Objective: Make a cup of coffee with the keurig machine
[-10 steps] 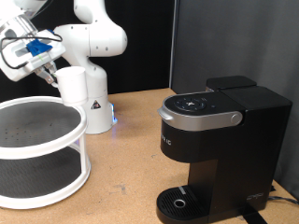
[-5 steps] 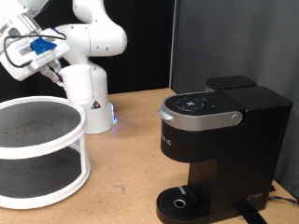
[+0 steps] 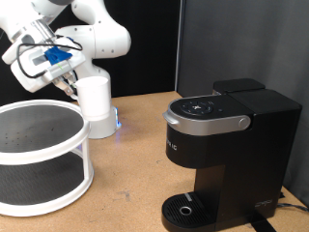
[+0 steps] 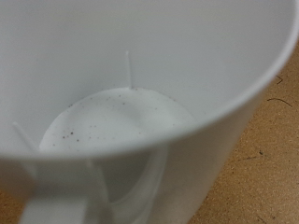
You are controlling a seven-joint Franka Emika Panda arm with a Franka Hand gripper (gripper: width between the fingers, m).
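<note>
The white cup (image 3: 95, 97) hangs in the air at the exterior view's upper left, beside the rim of the white two-tier shelf (image 3: 43, 159). My gripper (image 3: 71, 83) is shut on the cup's handle on its left side. In the wrist view the cup's inside (image 4: 121, 121) fills the picture, empty, with small dark specks on its bottom. The black keurig machine (image 3: 227, 155) stands at the exterior view's right, well apart from the cup, with its lid down, its grey handle band (image 3: 205, 122) facing forward, and its round drip tray (image 3: 185, 209) bare.
The robot's white base (image 3: 100, 124), with a blue light, stands behind the cup. The brown tabletop (image 3: 130, 169) lies between the shelf and the machine. A dark wall stands behind. The tabletop also shows beside the cup in the wrist view (image 4: 273, 131).
The gripper has moved towards the exterior view's right and slightly down with the cup, closer to the machine. The machine and shelf have not moved.
</note>
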